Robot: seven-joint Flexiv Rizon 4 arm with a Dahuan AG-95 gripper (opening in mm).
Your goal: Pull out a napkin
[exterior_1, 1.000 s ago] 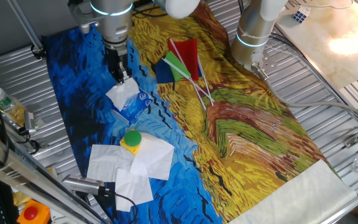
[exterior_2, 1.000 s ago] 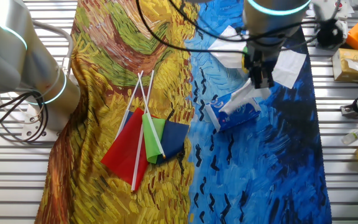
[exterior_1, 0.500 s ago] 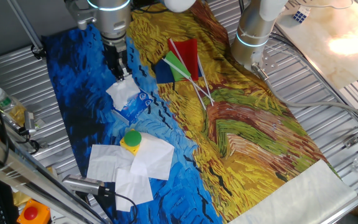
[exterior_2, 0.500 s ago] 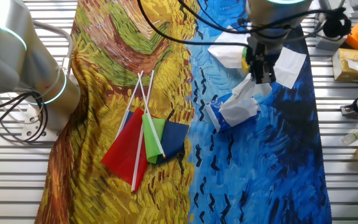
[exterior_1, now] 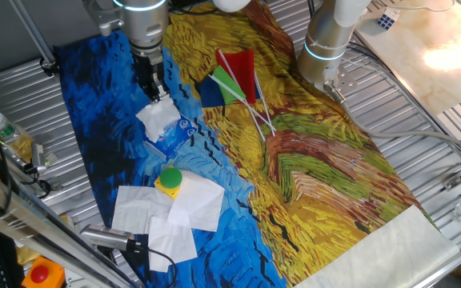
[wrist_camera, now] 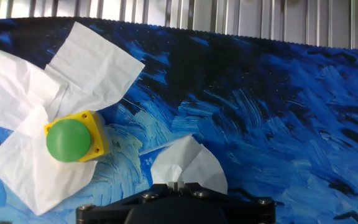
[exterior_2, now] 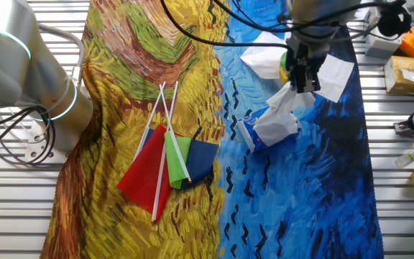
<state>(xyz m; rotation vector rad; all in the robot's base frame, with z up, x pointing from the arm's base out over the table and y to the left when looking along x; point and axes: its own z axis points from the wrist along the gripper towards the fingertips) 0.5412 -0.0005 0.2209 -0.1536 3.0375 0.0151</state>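
Observation:
My gripper [exterior_1: 158, 98] is shut on the top of the white napkin [exterior_1: 158, 118], which hangs crumpled from the fingers above the blue tissue packet [exterior_1: 174, 138]. In the other fixed view the gripper [exterior_2: 300, 88] pinches the napkin [exterior_2: 279, 119], whose lower end still reaches the packet [exterior_2: 254, 135]. In the hand view the napkin [wrist_camera: 188, 163] fans out from between my closed fingers [wrist_camera: 178, 185] at the bottom edge; the packet is hidden under it.
Larger flat white sheets [exterior_1: 160, 212] lie near the front, with a yellow box with a green button [exterior_1: 168, 181] on them. Small flags on white sticks [exterior_1: 232, 84] lie on the yellow part of the cloth. A second arm's base [exterior_1: 326, 48] stands at the back.
My gripper has risen slightly with the napkin pinched, drawing it farther up out of the blue packet. The packet has stayed in place.

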